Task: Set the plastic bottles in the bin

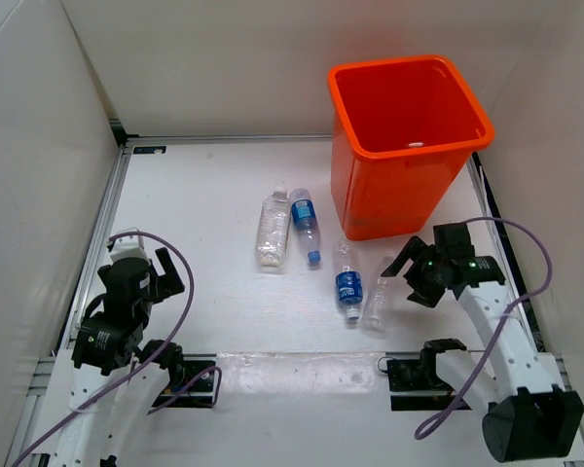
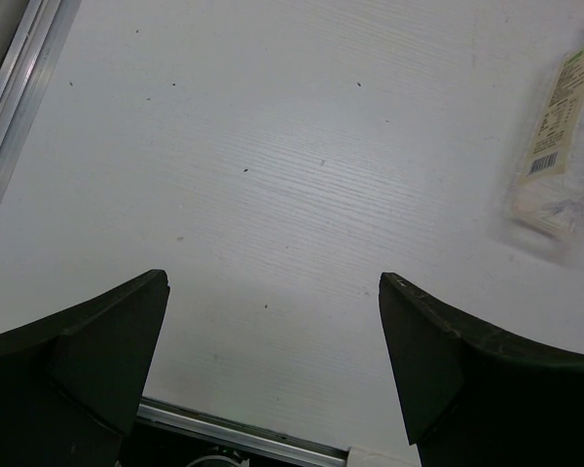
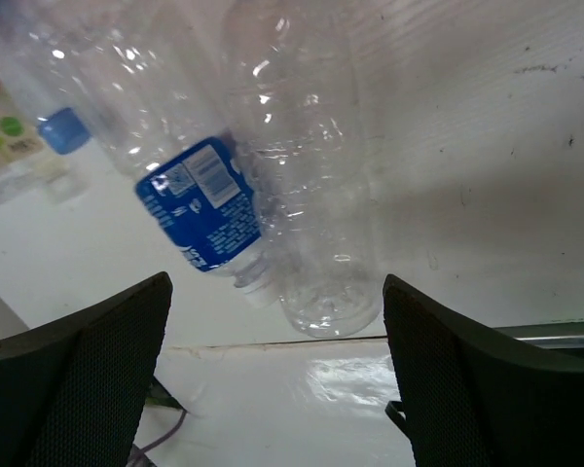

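Observation:
The orange bin (image 1: 394, 195) stands at the back right. Four clear bottles lie on the table: a white-labelled one (image 1: 273, 229), a blue-labelled one with a blue cap (image 1: 305, 224), a blue-labelled one (image 1: 347, 284) and an unlabelled one (image 1: 378, 298). My right gripper (image 1: 402, 275) is open and empty, just right of the unlabelled bottle. In the right wrist view, the unlabelled bottle (image 3: 311, 195) and the blue-labelled bottle (image 3: 200, 209) lie side by side ahead of the open gripper (image 3: 277, 282). My left gripper (image 1: 164, 269) is open and empty at the near left (image 2: 273, 282).
White walls close in the table on the left, back and right. A small white thing (image 1: 416, 146) shows inside the bin. The white-labelled bottle (image 2: 560, 146) lies at the right edge of the left wrist view. A metal rail (image 2: 10, 107) runs along the table's left side.

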Action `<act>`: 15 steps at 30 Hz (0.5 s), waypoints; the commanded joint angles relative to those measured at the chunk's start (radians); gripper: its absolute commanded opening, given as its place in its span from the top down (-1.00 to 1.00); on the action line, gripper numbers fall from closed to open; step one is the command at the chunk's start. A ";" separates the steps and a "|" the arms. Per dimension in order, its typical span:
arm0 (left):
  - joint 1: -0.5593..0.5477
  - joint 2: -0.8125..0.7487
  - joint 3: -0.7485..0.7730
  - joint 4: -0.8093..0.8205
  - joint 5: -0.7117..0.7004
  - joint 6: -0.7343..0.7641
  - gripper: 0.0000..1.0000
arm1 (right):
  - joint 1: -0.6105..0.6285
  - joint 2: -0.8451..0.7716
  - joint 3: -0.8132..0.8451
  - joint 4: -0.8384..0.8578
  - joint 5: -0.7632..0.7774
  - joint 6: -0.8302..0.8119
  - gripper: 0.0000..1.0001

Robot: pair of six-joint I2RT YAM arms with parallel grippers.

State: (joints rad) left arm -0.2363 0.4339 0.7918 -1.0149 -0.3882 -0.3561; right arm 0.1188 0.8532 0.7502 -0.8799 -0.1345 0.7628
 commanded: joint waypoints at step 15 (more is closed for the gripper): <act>-0.008 -0.009 0.004 0.016 0.009 0.006 -0.99 | 0.040 0.392 -0.016 0.115 -0.047 -0.019 -0.81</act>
State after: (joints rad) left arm -0.2390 0.4328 0.7918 -1.0153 -0.3824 -0.3553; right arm 0.1467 1.2003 0.7074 -0.7647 -0.1661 0.7467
